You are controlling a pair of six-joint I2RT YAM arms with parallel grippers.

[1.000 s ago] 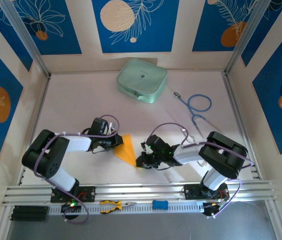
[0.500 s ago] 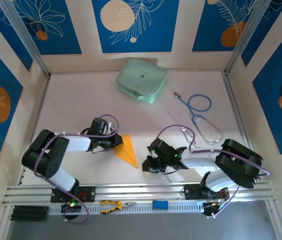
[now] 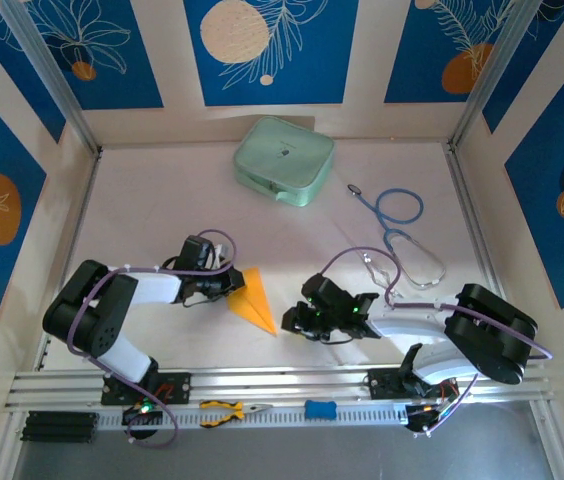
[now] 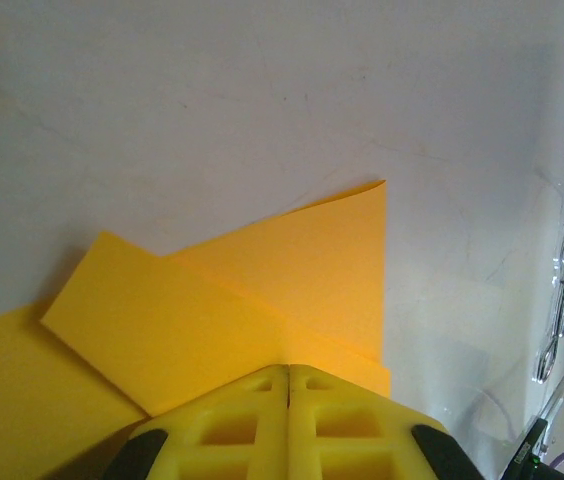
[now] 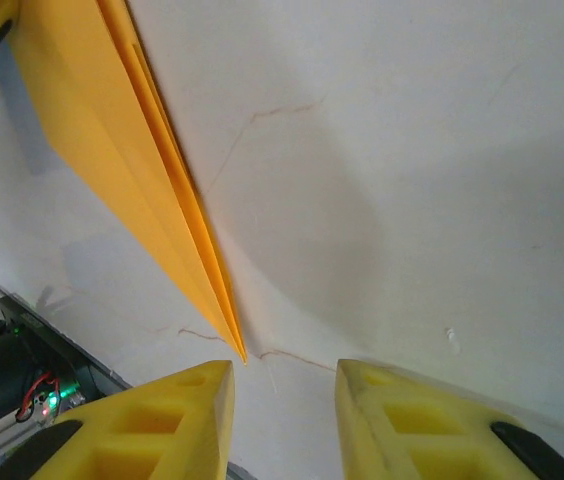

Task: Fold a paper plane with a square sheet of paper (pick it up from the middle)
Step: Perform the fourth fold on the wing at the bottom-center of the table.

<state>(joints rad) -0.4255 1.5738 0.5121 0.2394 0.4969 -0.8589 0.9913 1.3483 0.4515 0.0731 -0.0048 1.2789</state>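
Item: plane point(image 3: 253, 301), an orange dart folded lengthwise, lying flat on the table point(image 3: 162, 210). Left pincer point(image 4: 288, 374): jaws pressed together on the plane's wide tail, with the body running ahead of the fingers. Right pincer point(image 5: 284, 378): clamped at the nose a second ago, it is now parted to a narrow gap, empty, and drawn back so the tip lies just ahead of it. Reading: the nose crease is probably pressed and released, and the folding looks nearly complete.

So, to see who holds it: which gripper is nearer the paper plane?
Left. The left gripper has jaws closed on the wide end of the paper plane; the right gripper sits off its pointed tip, jaws open.
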